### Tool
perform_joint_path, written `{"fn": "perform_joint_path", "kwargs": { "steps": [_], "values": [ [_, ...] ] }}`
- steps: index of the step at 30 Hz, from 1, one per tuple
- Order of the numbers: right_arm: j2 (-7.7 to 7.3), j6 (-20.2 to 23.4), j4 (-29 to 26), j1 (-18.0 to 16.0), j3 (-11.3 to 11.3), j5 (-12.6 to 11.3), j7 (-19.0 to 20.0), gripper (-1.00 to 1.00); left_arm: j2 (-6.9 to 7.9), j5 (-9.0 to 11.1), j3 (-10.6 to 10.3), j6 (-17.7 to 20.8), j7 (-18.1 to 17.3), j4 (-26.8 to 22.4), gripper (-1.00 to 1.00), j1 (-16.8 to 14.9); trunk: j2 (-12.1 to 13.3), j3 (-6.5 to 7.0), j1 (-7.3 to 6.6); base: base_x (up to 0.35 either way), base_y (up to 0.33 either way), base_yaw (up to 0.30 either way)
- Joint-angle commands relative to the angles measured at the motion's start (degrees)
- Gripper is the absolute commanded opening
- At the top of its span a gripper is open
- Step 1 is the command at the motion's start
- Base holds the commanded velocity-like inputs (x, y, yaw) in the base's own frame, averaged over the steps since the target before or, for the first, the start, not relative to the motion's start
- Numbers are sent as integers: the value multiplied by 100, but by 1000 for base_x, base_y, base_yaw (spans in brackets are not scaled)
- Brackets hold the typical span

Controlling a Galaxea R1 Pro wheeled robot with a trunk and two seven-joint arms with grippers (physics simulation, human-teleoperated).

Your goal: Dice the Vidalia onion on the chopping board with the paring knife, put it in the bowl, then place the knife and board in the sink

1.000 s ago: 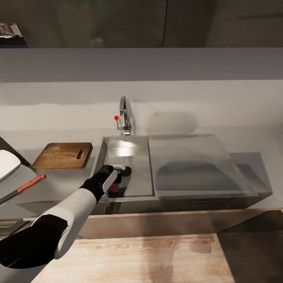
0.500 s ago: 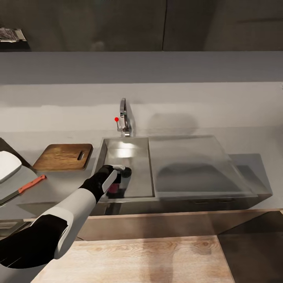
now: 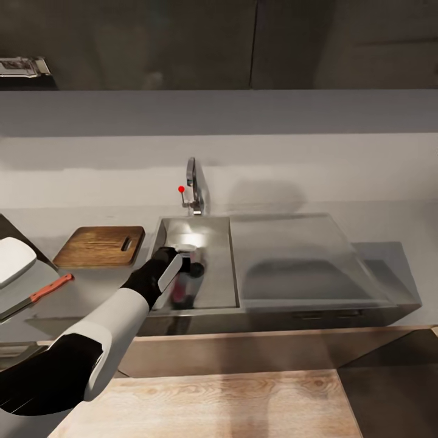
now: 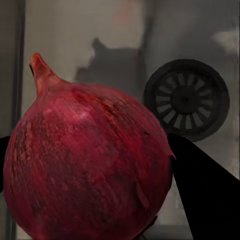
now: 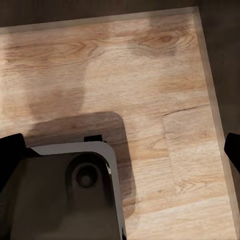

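A dark red Vidalia onion with a pointed tip sits between the black fingers of my left gripper, which is shut on it. In the head view my left gripper is inside the steel sink, above the basin floor, and the round drain shows beyond the onion. The brown chopping board lies on the grey countertop left of the sink. The paring knife with a reddish handle lies nearer, beside the white bowl. My right gripper is open over wooden floor.
A chrome tap with a red knob stands behind the basin. The flat drainboard stretches right of it. Dark wall cabinets hang above. A pale wooden floor lies below the counter front.
The head camera has tilted, shifting the whole picture slightly down. My left gripper, with the onion in it, has risen a little within the sink.
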Motion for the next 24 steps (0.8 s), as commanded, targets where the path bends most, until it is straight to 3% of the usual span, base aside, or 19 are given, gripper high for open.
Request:
{"fn": "perform_joint_path", "kwargs": {
  "steps": [1,9,14,20,24],
  "values": [
    [2,-18,4,-4,-31,58,-16,100,5,64,-31,29,50,-62,-100,-4,-8,1,3,0,0,0],
    [2,-18,4,-4,-31,58,-16,100,12,74,-39,131,49,-703,-100,-2,-8,74,3,0,0,0],
    [2,-18,4,-4,-31,58,-16,100,14,76,-42,985,49,-1779,-100,60,-8,120,3,0,0,0],
    [2,-18,4,-4,-31,58,-16,100,24,65,-42,1503,49,-3366,-100,629,-8,175,3,0,0,0],
    [2,-18,4,-4,-31,58,-16,100,173,53,-42,1718,49,-4544,-100,1190,-8,212,3,0,0,0]
  ]
}}
